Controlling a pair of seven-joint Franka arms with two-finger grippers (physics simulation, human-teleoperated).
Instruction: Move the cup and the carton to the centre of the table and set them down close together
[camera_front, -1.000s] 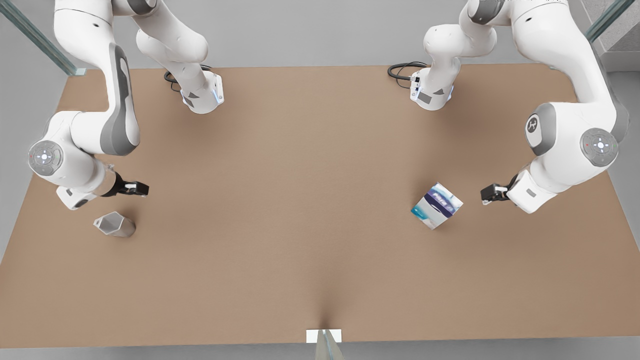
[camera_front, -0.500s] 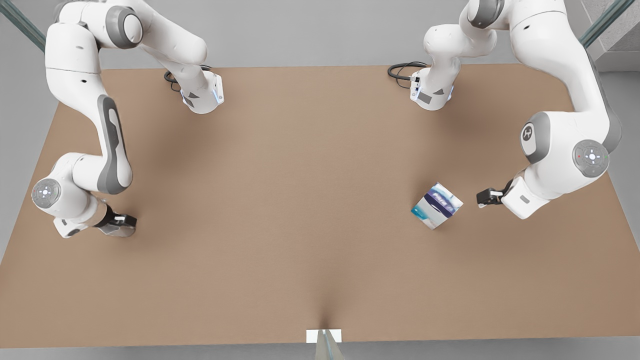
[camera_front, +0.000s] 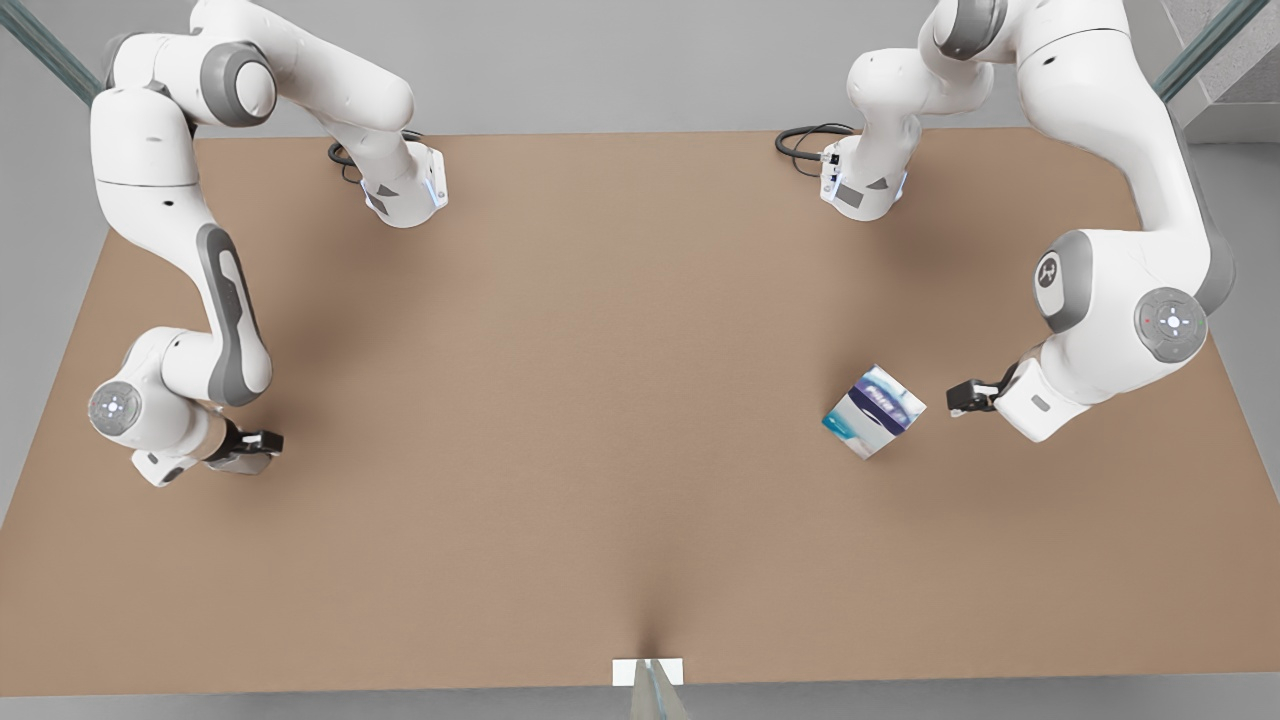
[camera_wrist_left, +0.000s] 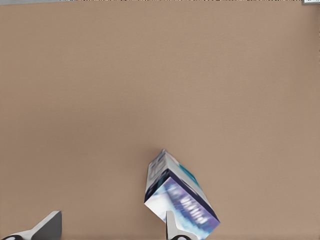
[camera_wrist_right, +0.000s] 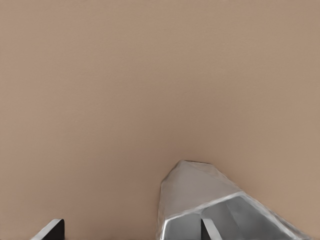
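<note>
Arms bent low, left end effector (camera_front: 962, 398) spread beside carton (camera_front: 873, 411), right (camera_front: 252, 447) spread around cup (camera_wrist_right: 220, 210).

No legible text anywhere, the carton (camera_front: 873, 411) print just blurred smears.

Left gripper (camera_front: 956, 399): low at the front view's right, fingers (camera_wrist_left: 172, 227) spread apart, arm bent at the elbow, wrist angled inward. Right gripper (camera_front: 262, 444): low at the front view's left, fingers (camera_wrist_right: 52, 231) parted, arm folded with wrist near the tabletop (camera_front: 600, 400).
</note>
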